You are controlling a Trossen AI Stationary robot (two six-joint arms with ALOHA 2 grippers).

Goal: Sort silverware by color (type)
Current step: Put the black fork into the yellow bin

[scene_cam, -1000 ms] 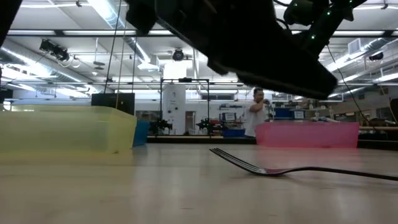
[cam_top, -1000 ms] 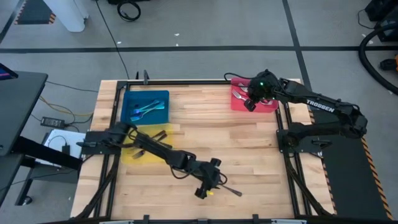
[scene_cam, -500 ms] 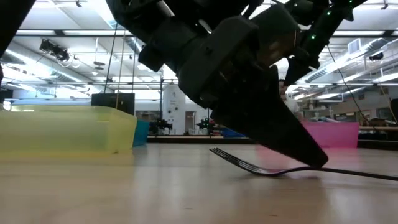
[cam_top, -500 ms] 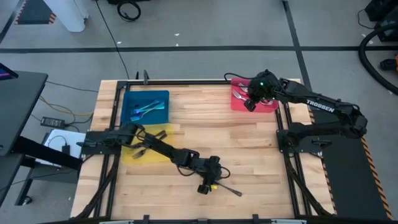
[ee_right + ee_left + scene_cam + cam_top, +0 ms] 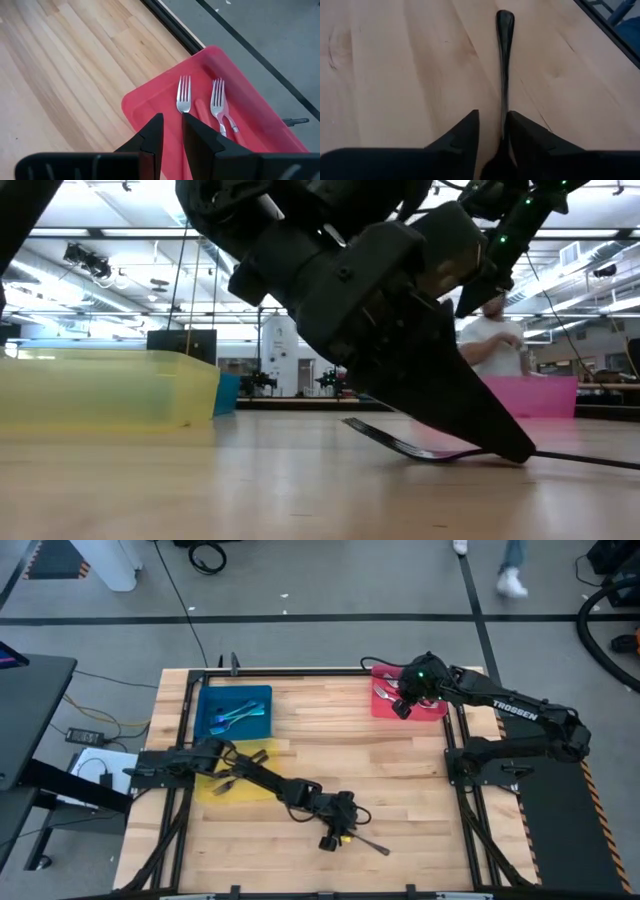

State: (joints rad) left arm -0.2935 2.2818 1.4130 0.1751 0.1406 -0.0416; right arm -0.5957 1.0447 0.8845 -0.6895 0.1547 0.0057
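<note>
A dark grey fork (image 5: 370, 844) lies flat on the wood near the table's near edge. My left gripper (image 5: 332, 838) is down at the table over it and open. In the left wrist view the fingers (image 5: 470, 131) stand either side of the fork's handle (image 5: 503, 60), close to its neck. The low view shows a fingertip (image 5: 508, 446) at table level beside the fork (image 5: 395, 444). My right gripper (image 5: 398, 708) hovers over the red tray (image 5: 436, 706), narrowly open (image 5: 172, 117) and empty. Two red-handled forks (image 5: 184, 95) lie in that tray.
A blue tray (image 5: 258, 700) with teal forks sits at the far left. A yellow tray (image 5: 205, 790) with dark forks lies under my left arm. Bare wood spans the table's middle. A person (image 5: 492, 345) stands beyond the far edge.
My left gripper has come down from above the table onto the dark fork, and its fingers now straddle the handle. The fork has stayed where it was. My right gripper has kept still over the red tray. A person has walked into the background.
</note>
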